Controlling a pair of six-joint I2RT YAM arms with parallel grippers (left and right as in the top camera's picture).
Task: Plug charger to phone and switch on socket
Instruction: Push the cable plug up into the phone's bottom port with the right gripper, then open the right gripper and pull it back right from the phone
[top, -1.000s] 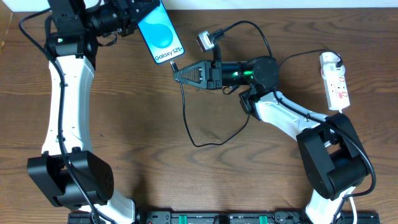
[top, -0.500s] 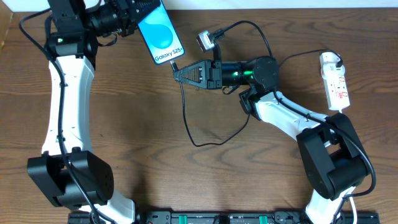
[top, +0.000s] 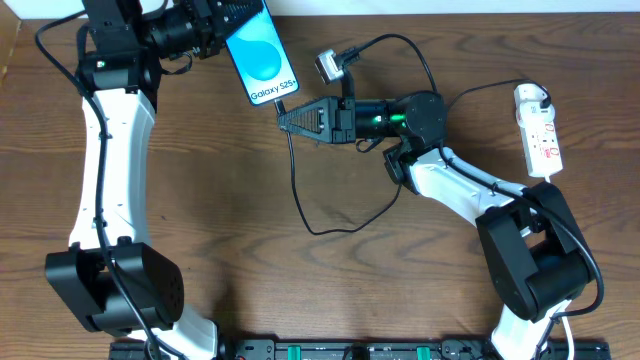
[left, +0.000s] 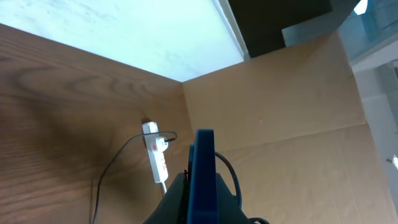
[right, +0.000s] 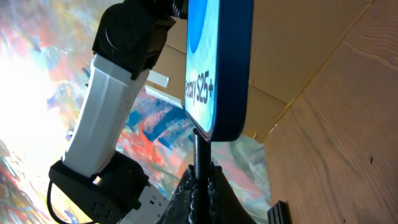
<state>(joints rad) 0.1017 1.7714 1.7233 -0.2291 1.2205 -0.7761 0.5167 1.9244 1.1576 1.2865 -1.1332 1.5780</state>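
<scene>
My left gripper is shut on the phone, a slim phone with a blue screen reading "Galaxy S25+", held up at the back left; the left wrist view shows it edge-on. My right gripper is shut on the charger, a thin black cable, with its connector tip just below the phone's bottom edge; I cannot tell whether it is inserted. The cable loops over the table. The white socket with red markings lies at the far right and shows in the left wrist view.
A small silver-and-black camera sits on my right arm behind the gripper. The socket's own cable runs towards the front from it. A black rail lines the front edge. Cardboard walls stand beyond the table.
The phone in my left gripper has shifted slightly to the right, towards the connector tip. The right gripper and cable have stayed put.
</scene>
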